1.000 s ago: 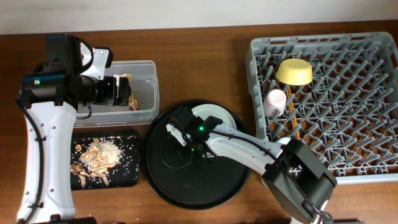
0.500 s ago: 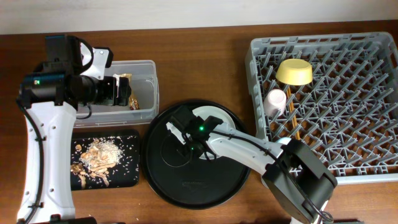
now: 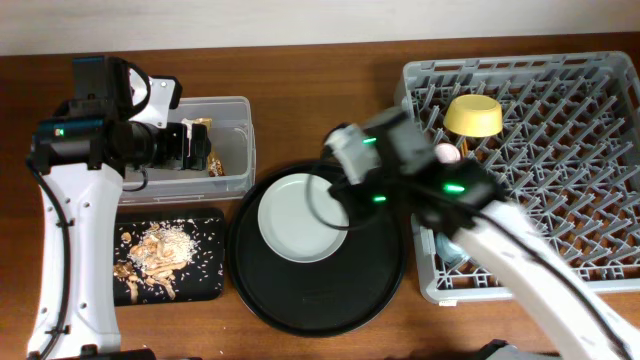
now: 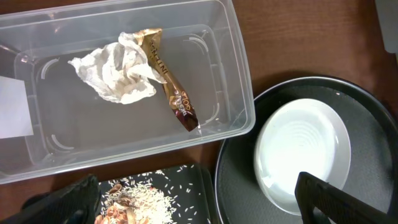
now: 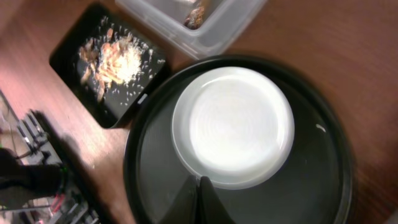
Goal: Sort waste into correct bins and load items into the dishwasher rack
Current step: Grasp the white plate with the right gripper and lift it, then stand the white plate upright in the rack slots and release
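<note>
The pale grey-green plate (image 3: 300, 217) lies on the round black tray (image 3: 320, 300); it also shows in the right wrist view (image 5: 233, 127) and the left wrist view (image 4: 303, 155). My right gripper (image 5: 199, 200) is shut and empty, raised above the plate's near edge; overhead it (image 3: 340, 158) hangs between tray and rack. My left gripper (image 4: 199, 208) is open and empty above the clear tub (image 4: 239, 93), which holds the paper ball (image 4: 118, 70) and foil wrapper (image 4: 172, 93). The yellow bowl (image 3: 473, 115) and pink cup (image 3: 446, 153) sit in the grey rack (image 3: 600, 90). Food scraps (image 3: 160, 250) lie in the small black tray (image 3: 205, 285). I cannot see the chopsticks.
The tub's white label (image 4: 12, 106) shows at the left. My right arm (image 3: 500, 230) crosses the rack's left half. The rack fills the table's right side, and bare wood lies between tub and rack.
My right arm has lifted off the round tray and swung up and right toward the rack, uncovering the plate. The left arm has not moved.
</note>
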You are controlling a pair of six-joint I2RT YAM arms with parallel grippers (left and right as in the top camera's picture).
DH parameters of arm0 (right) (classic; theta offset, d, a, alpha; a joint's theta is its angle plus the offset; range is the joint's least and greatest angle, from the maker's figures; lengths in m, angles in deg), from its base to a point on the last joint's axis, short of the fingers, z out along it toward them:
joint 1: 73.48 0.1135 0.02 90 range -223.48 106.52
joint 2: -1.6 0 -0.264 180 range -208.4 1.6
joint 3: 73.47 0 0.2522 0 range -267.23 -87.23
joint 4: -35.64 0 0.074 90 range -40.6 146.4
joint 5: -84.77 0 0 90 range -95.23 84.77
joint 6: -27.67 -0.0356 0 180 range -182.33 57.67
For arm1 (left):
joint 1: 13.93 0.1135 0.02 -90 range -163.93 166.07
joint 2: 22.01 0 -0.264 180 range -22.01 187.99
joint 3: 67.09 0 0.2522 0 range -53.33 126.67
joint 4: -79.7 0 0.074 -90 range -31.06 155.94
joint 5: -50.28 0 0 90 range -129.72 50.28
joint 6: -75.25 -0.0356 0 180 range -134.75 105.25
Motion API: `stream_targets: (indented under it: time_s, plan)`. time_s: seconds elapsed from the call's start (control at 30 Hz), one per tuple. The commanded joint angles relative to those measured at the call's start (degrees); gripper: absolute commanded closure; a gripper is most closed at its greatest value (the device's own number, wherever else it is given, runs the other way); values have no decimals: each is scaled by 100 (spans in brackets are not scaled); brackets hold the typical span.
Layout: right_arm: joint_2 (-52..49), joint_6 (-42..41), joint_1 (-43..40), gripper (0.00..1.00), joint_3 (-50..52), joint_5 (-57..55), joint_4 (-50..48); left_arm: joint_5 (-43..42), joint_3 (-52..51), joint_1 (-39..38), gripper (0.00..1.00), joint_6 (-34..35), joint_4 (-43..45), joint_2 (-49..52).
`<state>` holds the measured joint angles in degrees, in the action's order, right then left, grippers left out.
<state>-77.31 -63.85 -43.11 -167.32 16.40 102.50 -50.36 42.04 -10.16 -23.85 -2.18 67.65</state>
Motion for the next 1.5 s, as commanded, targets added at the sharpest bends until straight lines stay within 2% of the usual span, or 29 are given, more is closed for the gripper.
stream_targets:
  time_s: [0.0,0.03,0.07,0.13,0.2,0.27,0.4,0.5,0.6,0.67,0.7,0.73,0.77,0.83,0.97,1.03,1.07,1.1,1.17,1.2,1.27,1.33,1.47]
  plan:
    - [994,188,-1357,96,-114,852,472,-2,20,15,1,68,-7,-85]
    - [1191,275,-1961,96,-114,1029,822,0,20,15,1,68,-7,-85]
    - [1180,275,-2190,94,-87,1032,1067,-2,20,15,1,68,-7,-85]
    - [841,273,-1980,77,107,1075,1121,0,20,15,1,70,-7,-85]
    - [297,269,-1486,64,125,1298,1023,-2,20,15,1,68,-7,-85]
    - [-498,249,-643,55,125,1392,623,0,20,15,1,70,-7,-85]
    - [-2288,-341,922,52,125,1255,-953,-2,20,15,1,68,-7,-85]
    - [-3484,-870,1694,53,125,-420,-1939,0,20,15,1,70,-7,-85]
    - [-3923,-870,1991,54,125,-883,-2310,0,20,15,1,70,-7,-85]
    - [-4035,-1014,2100,73,125,-1469,-2334,-2,20,15,1,70,-7,-85]
    - [-4046,-1126,2129,78,125,-1694,-2312,-2,20,15,1,70,-7,-85]
    - [-4046,-1126,2140,84,125,-1808,-2291,0,20,15,1,70,-7,-85]
    - [-4044,-1123,2138,96,125,-1799,-2157,0,20,15,1,70,-7,-85]
    - [-3917,-1088,2131,96,72,-1550,-1978,-2,20,15,1,70,-7,-85]
    - [-2426,-1014,2079,96,-264,-1475,-1467,0,20,15,1,70,-7,-85]
    - [-1132,-940,1685,96,-264,-1335,-1093,0,20,15,1,68,-7,-85]
    - [-160,-730,1023,96,-264,-1008,-614,0,20,15,1,70,-7,-85]
    - [247,-518,581,96,-264,-752,-341,0,20,15,1,70,-7,-85]
    - [1062,319,-1014,96,-264,339,470,0,20,15,1,70,-7,-85]
    - [1270,861,-2221,96,-264,1119,940,0,20,15,1,70,-7,-85]
    - [1093,1814,-3912,96,-262,2376,1537,-2,20,15,1,68,-9,-85]
    - [490,2575,-5056,96,-262,3292,2006,-2,20,15,1,68,-7,-85]
    - [-1314,3729,-5759,96,-262,4291,2409,0,20,15,1,70,-7,-85]
